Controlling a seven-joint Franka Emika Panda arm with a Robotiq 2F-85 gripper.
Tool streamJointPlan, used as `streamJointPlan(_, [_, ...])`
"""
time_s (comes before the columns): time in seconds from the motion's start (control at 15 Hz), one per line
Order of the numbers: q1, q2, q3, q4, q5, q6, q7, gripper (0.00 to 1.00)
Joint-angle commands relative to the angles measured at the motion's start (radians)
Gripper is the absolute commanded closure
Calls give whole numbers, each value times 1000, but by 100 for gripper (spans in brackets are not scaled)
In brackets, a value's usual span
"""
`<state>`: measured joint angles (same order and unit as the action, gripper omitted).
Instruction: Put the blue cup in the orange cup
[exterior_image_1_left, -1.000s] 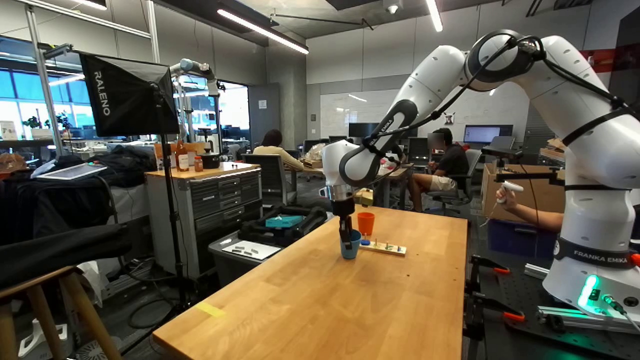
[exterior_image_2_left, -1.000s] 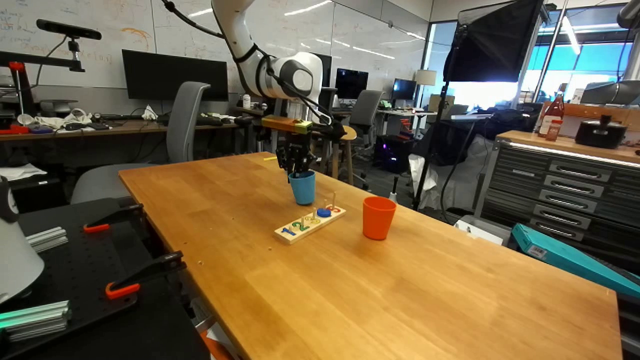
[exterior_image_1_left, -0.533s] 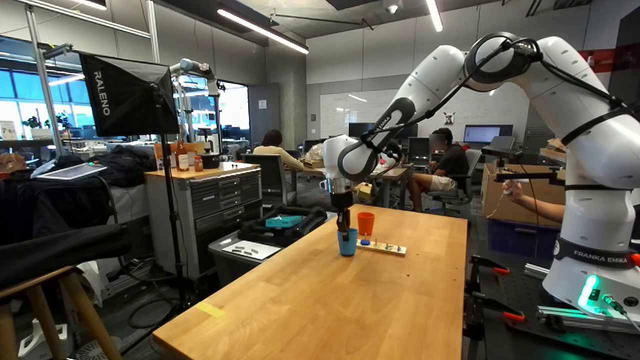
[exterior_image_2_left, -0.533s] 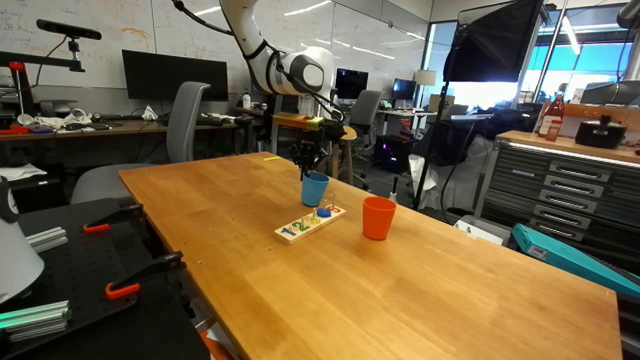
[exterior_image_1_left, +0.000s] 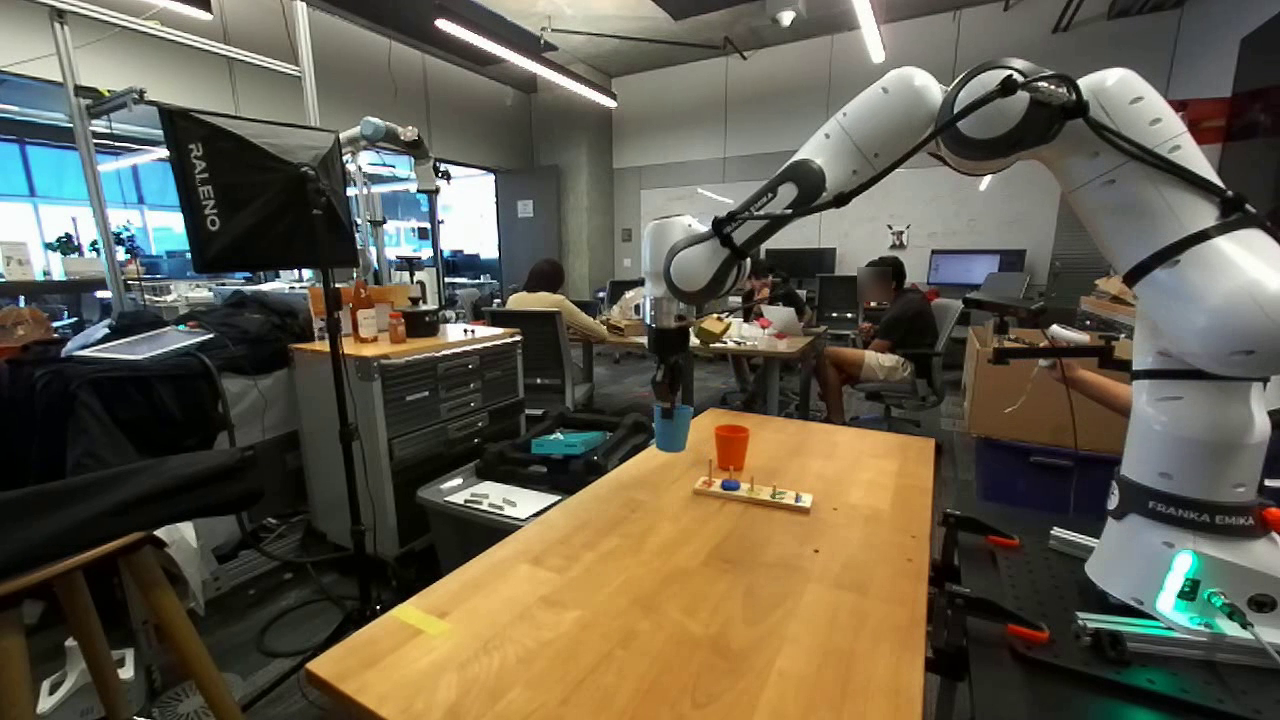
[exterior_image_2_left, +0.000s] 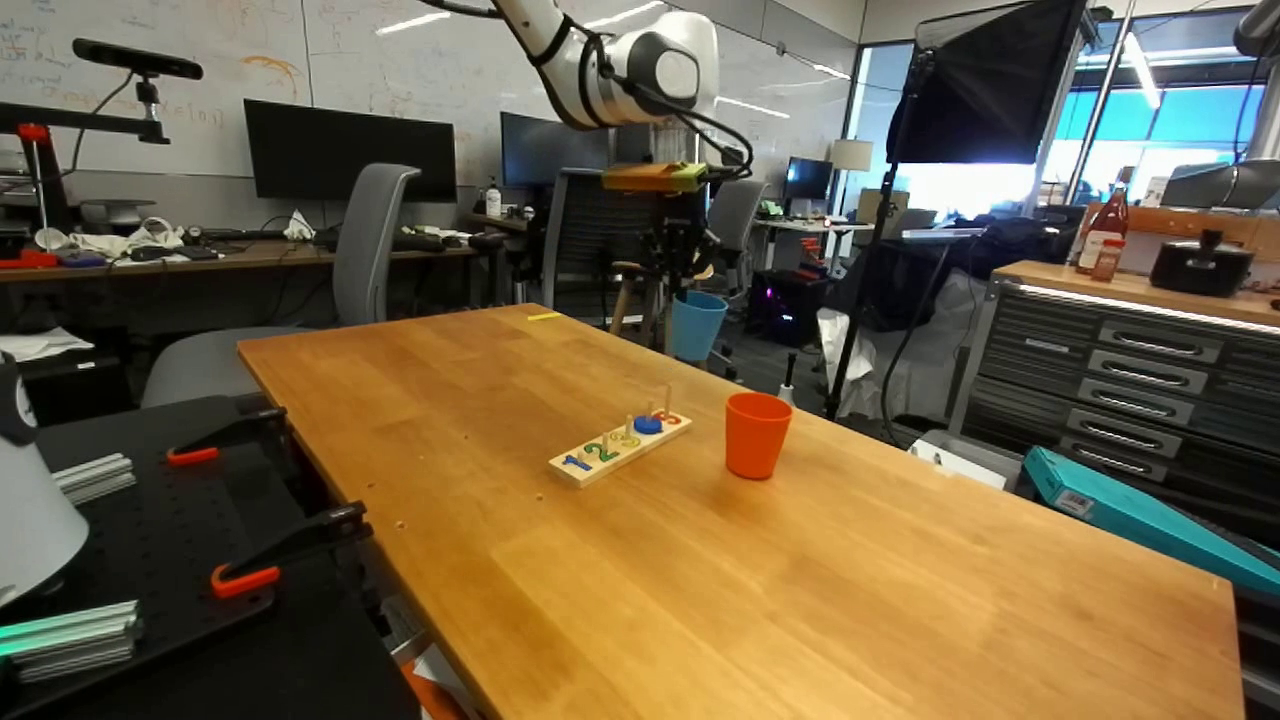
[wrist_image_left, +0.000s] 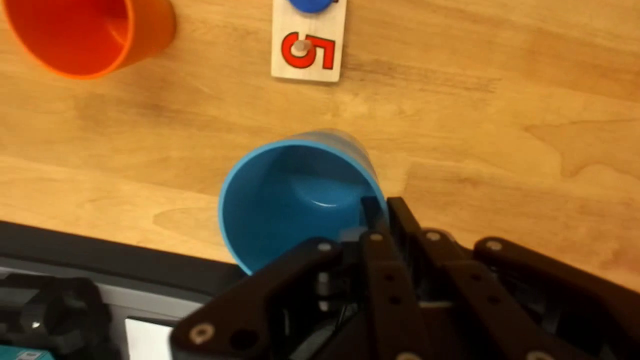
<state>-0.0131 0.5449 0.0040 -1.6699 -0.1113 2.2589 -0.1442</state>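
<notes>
The blue cup (exterior_image_1_left: 673, 432) hangs in the air above the table's side edge in both exterior views, slightly tilted (exterior_image_2_left: 702, 326). My gripper (exterior_image_1_left: 667, 410) is shut on its rim, with one finger inside the cup and one outside, as the wrist view (wrist_image_left: 384, 206) shows. The blue cup's open mouth (wrist_image_left: 295, 200) faces the wrist camera and is empty. The orange cup (exterior_image_2_left: 757, 440) stands upright on the table, apart from the blue cup. It shows at the upper left of the wrist view (wrist_image_left: 152, 30), with its mouth open.
A wooden peg board with numbers (exterior_image_2_left: 620, 450) lies on the table (exterior_image_2_left: 850, 600) near the orange cup. It bears a blue disc (exterior_image_2_left: 648, 425) and upright pegs. A grey bin (exterior_image_1_left: 470, 520) stands beside the table's edge, below the blue cup's side.
My gripper has lifted the blue cup higher off the table and carried it toward the table's side edge, away from the peg board. The orange cup and peg board have not moved.
</notes>
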Motion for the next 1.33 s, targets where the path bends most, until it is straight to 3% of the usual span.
streamJointPlan(0.0, [-19,-20,-17,76,13,-76,11,92])
streamJointPlan(0.6, [-90,-12,-121,95,-19,-224,64,93])
streamJointPlan(1.27, [-111,40,-113,94,-12,-227,66,94])
